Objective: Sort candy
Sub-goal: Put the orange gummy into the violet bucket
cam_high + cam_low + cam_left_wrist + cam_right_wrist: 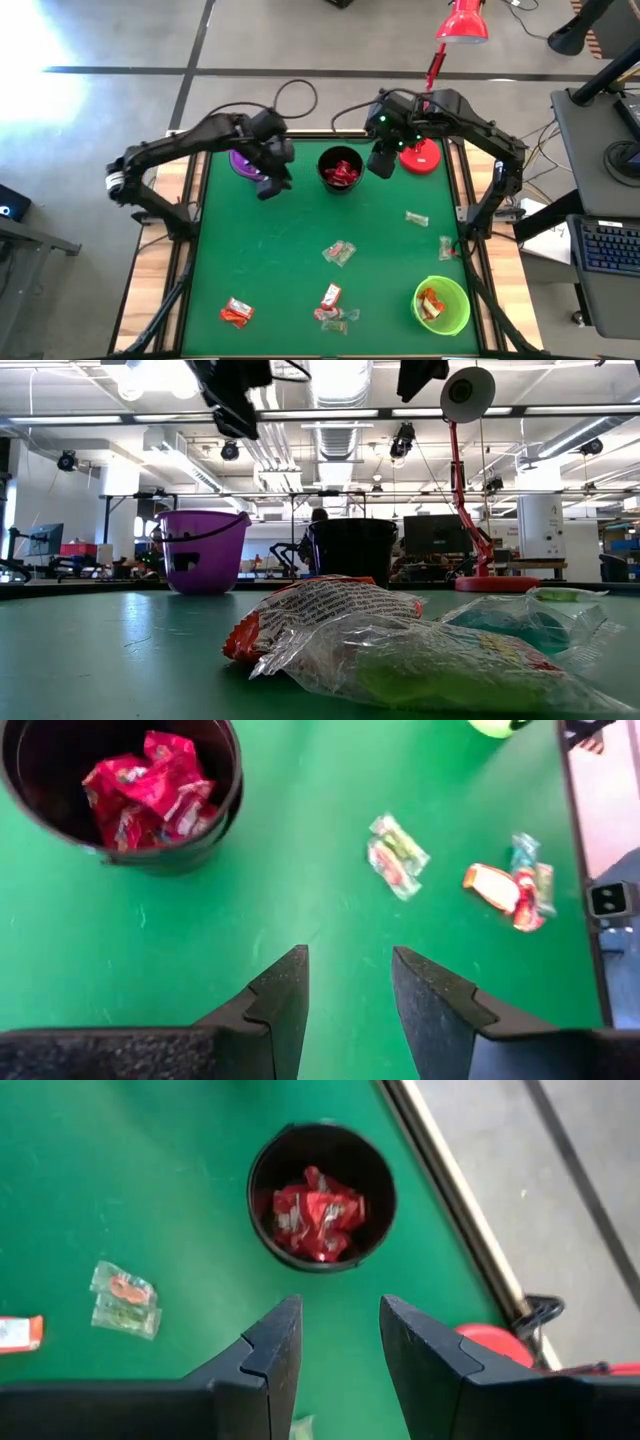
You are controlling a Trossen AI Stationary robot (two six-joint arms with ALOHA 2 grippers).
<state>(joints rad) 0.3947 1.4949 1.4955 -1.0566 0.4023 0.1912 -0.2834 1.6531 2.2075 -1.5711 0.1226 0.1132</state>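
On the green desk, framed by wooden side rails, three cups stand: a black cup at the middle of the far edge, a purple cup to its left along that edge, and a green cup near the right front corner. A red lamp has its round base at the far right corner, its shade reaching out past the far edge.

Both dark arms hang over the far edge. The left tool hovers just beside the purple cup, between it and the black cup, its fingers apart with bare green cloth between them. The right tool hovers between the black cup and the lamp base, its fingers likewise apart and empty.

The candy is split: shiny red pieces fill the black cup, orange-red pieces sit in the green cup, some candy is in the purple cup, and the rest lies loose on the desk. A pale pair lies at the middle, a small cluster near the middle of the front edge, one red piece near the left front corner, and two pale pieces along the right edge
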